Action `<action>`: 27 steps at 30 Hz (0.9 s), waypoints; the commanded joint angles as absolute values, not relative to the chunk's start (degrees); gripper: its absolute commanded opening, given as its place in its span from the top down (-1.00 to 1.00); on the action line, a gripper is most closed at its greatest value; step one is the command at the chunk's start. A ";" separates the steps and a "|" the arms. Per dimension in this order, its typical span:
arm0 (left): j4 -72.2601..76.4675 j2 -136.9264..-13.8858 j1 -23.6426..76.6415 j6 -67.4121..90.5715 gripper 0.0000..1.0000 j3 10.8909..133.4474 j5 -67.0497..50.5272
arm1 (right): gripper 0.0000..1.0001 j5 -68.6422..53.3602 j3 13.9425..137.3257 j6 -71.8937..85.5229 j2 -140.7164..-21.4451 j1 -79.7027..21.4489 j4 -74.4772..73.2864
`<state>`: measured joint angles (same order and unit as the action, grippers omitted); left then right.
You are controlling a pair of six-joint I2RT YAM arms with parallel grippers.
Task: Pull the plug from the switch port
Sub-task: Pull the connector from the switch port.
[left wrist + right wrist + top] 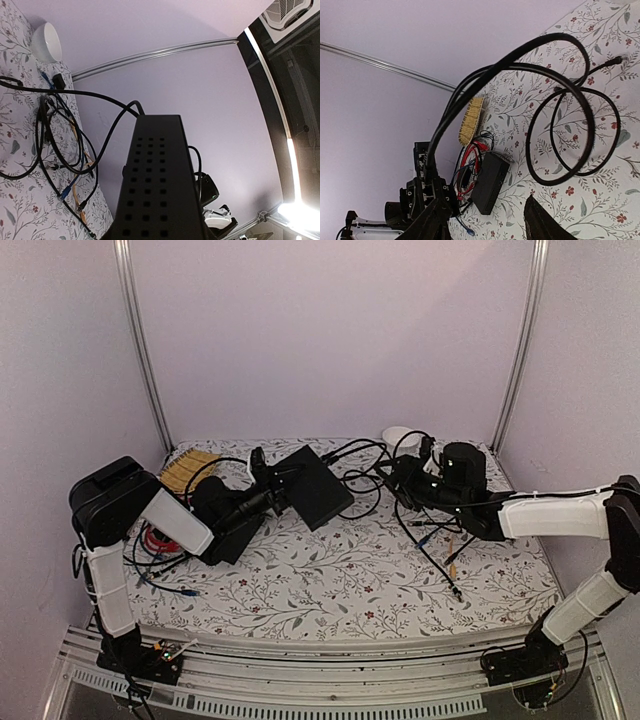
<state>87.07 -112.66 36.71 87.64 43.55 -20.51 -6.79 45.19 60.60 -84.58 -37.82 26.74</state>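
My left gripper is shut on the switch, a flat black box held tilted above the cloth. In the left wrist view its vented casing fills the lower middle and hides my fingers. A thick black cable runs down to the plug, which sits in the switch's row of sockets; the same cable meets the box's far end. My right gripper hovers to the switch's right among the cables. It is open, with nothing between its fingers.
A second black box lies on the floral cloth under my left arm, beside red wires. A yellow brush lies at the back left, a white bowl at the back. Loose black, blue and orange cables sprawl at right.
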 commanded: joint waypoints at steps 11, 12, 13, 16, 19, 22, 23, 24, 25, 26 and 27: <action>95.56 -111.67 37.00 88.75 1.00 44.33 -21.05 | 0.06 -16.11 60.13 54.78 -97.41 -41.11 29.28; 94.96 -111.41 37.00 88.68 1.00 44.18 -20.94 | 0.06 -16.50 60.51 54.61 -97.79 -41.26 29.39; 94.49 -111.24 36.95 88.67 1.00 44.01 -20.81 | 0.06 -16.85 60.88 54.44 -98.08 -41.48 29.40; 93.46 -110.94 37.05 88.60 1.00 43.94 -20.65 | 0.06 -17.63 61.64 54.06 -98.86 -41.85 29.99; 92.22 -110.62 37.09 88.44 1.00 43.96 -20.70 | 0.06 -18.67 62.52 53.89 -99.75 -42.09 30.23; 91.20 -110.16 37.05 88.15 1.00 43.86 -20.65 | 0.06 -19.28 63.25 53.42 -100.48 -42.28 30.32; 90.96 -110.06 37.07 88.07 1.00 43.86 -20.65 | 0.06 -19.44 63.35 53.36 -100.65 -42.37 30.43; 90.70 -110.04 37.09 88.00 1.00 43.86 -20.62 | 0.06 -19.61 63.51 53.35 -100.76 -42.36 30.48; 90.48 -110.04 37.13 87.94 1.00 43.86 -20.57 | 0.06 -19.87 63.74 53.31 -100.91 -42.40 30.50; 90.38 -110.04 37.17 87.95 1.00 43.92 -20.56 | 0.06 -20.01 63.87 53.27 -100.99 -42.50 30.50; 90.35 -110.04 37.18 87.98 1.00 44.01 -20.57 | 0.06 -20.10 64.01 53.26 -101.14 -42.48 30.53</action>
<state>85.80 -112.64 36.75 88.14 43.44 -20.78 -18.65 62.19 54.33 -99.77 -42.00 29.02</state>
